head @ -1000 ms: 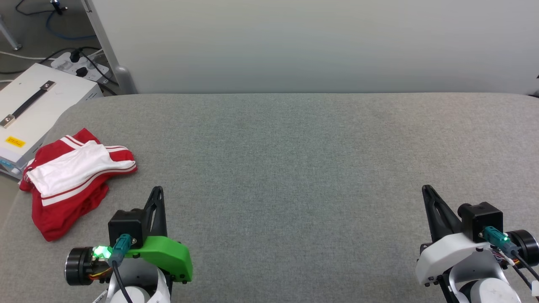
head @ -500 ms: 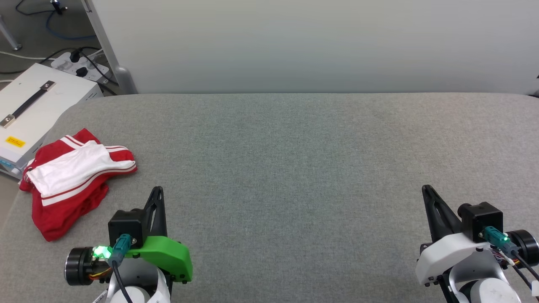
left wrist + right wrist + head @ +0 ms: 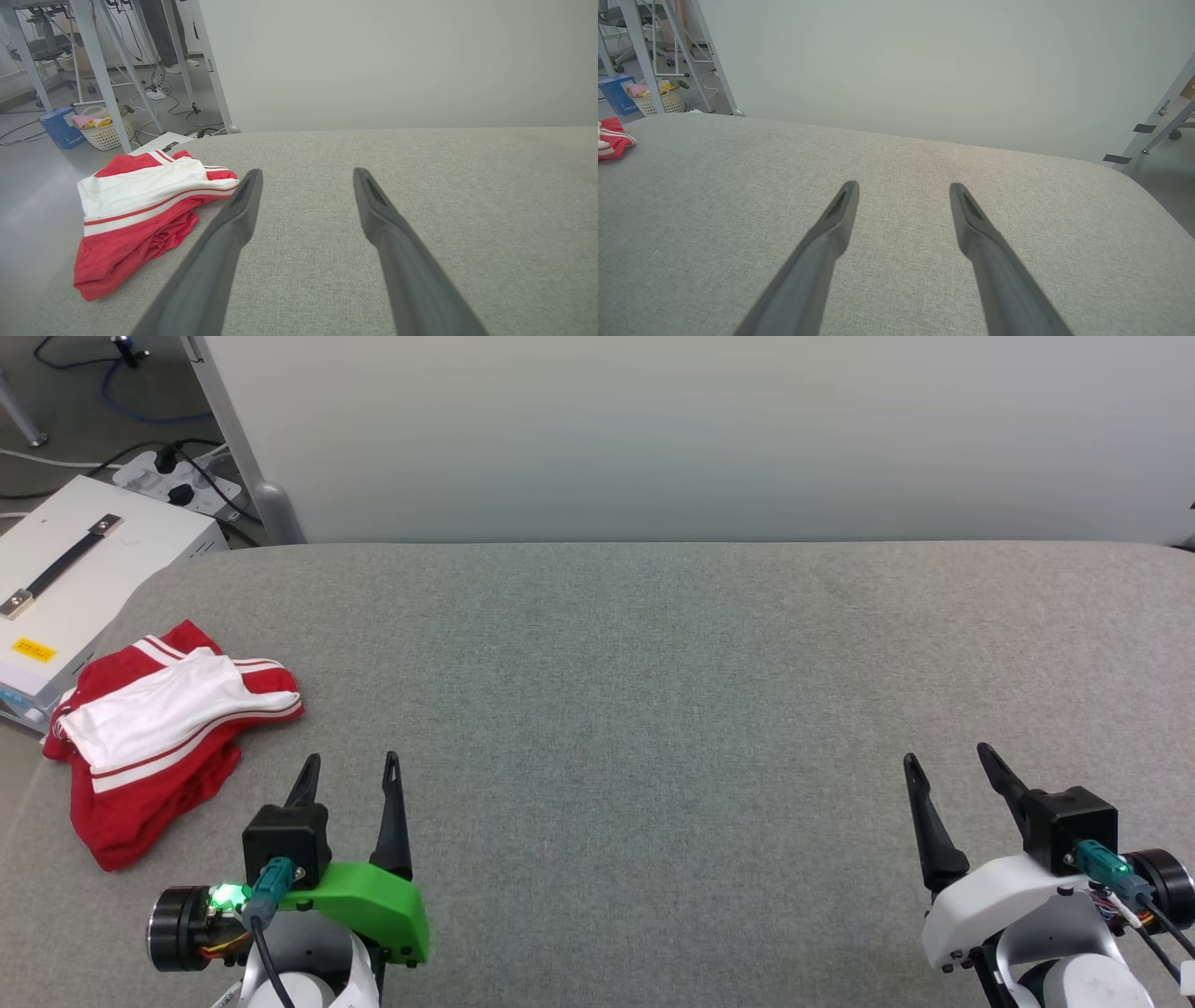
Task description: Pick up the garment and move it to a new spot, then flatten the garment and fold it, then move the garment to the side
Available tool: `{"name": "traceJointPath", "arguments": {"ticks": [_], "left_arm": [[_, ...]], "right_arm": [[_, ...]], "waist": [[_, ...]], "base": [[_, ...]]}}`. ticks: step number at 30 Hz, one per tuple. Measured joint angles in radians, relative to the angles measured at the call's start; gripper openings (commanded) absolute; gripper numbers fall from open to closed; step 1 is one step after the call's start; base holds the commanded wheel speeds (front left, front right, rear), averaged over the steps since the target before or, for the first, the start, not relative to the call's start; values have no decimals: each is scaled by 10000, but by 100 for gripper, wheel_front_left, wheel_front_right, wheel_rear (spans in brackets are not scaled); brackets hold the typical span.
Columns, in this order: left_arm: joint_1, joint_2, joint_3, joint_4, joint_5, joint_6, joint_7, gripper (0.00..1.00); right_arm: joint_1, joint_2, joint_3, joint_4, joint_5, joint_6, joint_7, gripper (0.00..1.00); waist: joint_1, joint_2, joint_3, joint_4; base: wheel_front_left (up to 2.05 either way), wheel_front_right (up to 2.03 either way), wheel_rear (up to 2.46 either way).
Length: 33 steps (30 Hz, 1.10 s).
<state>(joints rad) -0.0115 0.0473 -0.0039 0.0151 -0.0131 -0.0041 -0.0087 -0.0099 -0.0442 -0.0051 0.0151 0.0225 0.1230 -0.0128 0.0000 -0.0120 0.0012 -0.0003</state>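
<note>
Head view, nearest first: left end effector (image 3: 352,758) at lower left, green-shelled, fingers spread wide, gripping nothing, poised over bare grey worktop (image 3: 653,709). Right end effector (image 3: 948,753) at lower right, white-shelled, likewise spread wide and empty. Well apart from each other, both pointing toward the far edge.

Ahead and to the left of the left end effector: garment (image 3: 159,728), crumpled in a heap near the worktop's left edge, red with a white sleeve on top and red-and-white striped trim. Near that end effector but untouched by either.

Left wrist view: left end effector (image 3: 307,171) with fingers parted, garment (image 3: 140,210) lying left of the left fingertip. Right wrist view: right end effector (image 3: 903,184) with fingers parted over bare fabric, garment (image 3: 612,133) a red scrap at the far left edge, well apart.

Farther off: white box (image 3: 65,569) with a dark strap handle, beside the worktop's left corner, behind the garment. Beyond that, power strip (image 3: 177,481) on the floor with cables. Plain pale wall (image 3: 700,429) along the far edge. Past the corner in the left wrist view, basket (image 3: 105,130) and blue box (image 3: 58,128) on the floor among metal legs.
</note>
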Motion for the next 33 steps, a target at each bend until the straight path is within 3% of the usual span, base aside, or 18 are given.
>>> {"name": "traceJointPath", "arguments": {"ticks": [33], "left_arm": [[-9, 0, -188, 318, -453, -31, -667, 100]], "right_arm": [[-152, -2, -38, 107, 640, 0, -639, 100]], "waist": [[0, 0, 107, 20]], "base": [[0, 0, 0]]}}
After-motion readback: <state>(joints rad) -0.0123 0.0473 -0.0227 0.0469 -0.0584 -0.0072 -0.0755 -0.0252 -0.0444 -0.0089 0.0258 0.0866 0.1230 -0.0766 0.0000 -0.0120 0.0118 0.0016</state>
